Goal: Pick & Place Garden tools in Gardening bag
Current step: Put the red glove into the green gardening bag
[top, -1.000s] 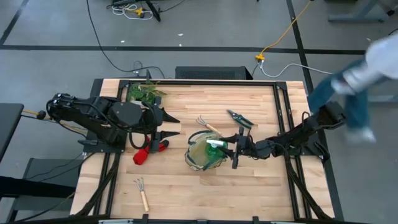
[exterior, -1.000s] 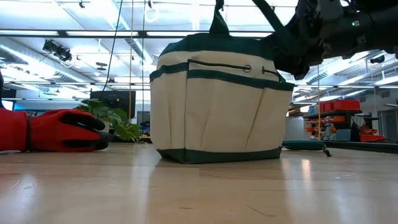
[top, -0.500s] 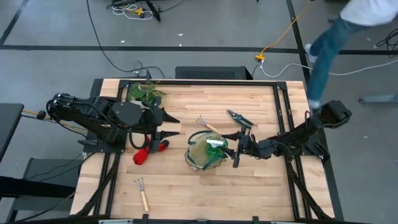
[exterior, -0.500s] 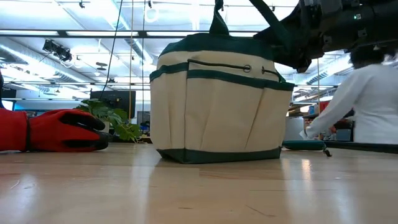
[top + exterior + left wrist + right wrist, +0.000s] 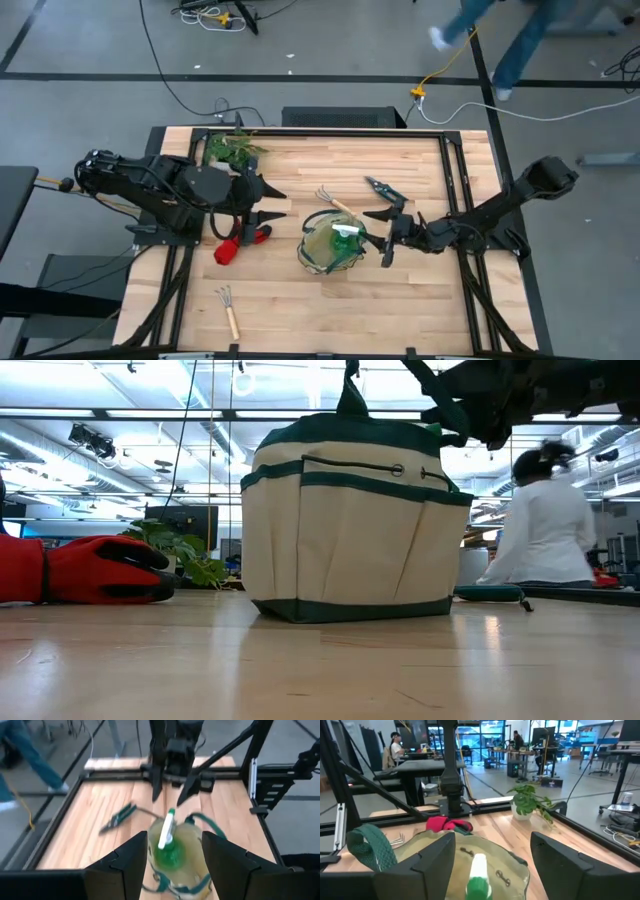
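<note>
Surveying from left: the table (image 5: 420, 300) carried a bag at its middle, with tools scattered around it.
Left gripper (image 5: 272, 200): fingers spread and empty, waiting beside the red gloves at the table's left side.
Plant (image 5: 232, 150): leafy, at the far left corner; not a tool.
Red gloves (image 5: 238, 243): lay on the wood just by the left gripper, well left of the bag.
Loose rake (image 5: 228, 308): lay alone near the front edge, left of centre, wooden handle toward the edge.
Bag (image 5: 332, 245): cream fabric with green trim, upright, mouth open.
Green piece with white handle (image 5: 346, 233): lay inside the bag's mouth, clear of both grippers.
Second rake (image 5: 333, 200): prongs on the wood just behind the bag, handle touching or crossing its rim.
Shears (image 5: 385, 189): lay on the wood behind and right of the bag.
Right gripper (image 5: 380, 232): fingers spread wide, holding nothing, at the bag's right rim.
Step in hand: judged to be the release of the green piece into the bag.
Next move: judged to require lifting the right gripper clear of the loop handles, then reaching for the shears or the nearby rake.
Person (image 5: 545, 525): in white, in the room beyond the table.
</note>
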`<action>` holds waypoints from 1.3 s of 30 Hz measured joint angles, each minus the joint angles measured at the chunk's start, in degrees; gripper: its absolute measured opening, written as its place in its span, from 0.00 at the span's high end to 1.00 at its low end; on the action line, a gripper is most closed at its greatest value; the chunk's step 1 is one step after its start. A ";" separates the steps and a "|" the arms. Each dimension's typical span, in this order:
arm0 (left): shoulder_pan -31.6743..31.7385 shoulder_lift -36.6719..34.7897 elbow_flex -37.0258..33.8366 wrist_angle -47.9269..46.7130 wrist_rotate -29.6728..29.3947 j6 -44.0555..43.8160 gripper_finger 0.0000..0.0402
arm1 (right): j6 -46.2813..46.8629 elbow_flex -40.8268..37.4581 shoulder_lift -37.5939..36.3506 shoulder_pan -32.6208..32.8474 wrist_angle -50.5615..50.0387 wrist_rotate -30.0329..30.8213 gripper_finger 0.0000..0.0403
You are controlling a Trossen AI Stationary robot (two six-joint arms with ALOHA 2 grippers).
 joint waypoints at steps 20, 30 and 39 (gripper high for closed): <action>0.12 1.55 0.02 -34.39 -3.06 -34.57 0.51 | -0.66 0.00 -2.18 0.00 -1.33 -0.08 0.36; 0.18 9.68 0.00 -41.19 6.50 -37.55 0.51 | -0.97 0.00 -2.18 -0.02 -1.30 -0.56 0.36; 0.69 14.73 -4.39 -44.32 7.60 -37.94 0.51 | -1.57 0.00 -2.18 0.00 -0.90 -1.15 0.36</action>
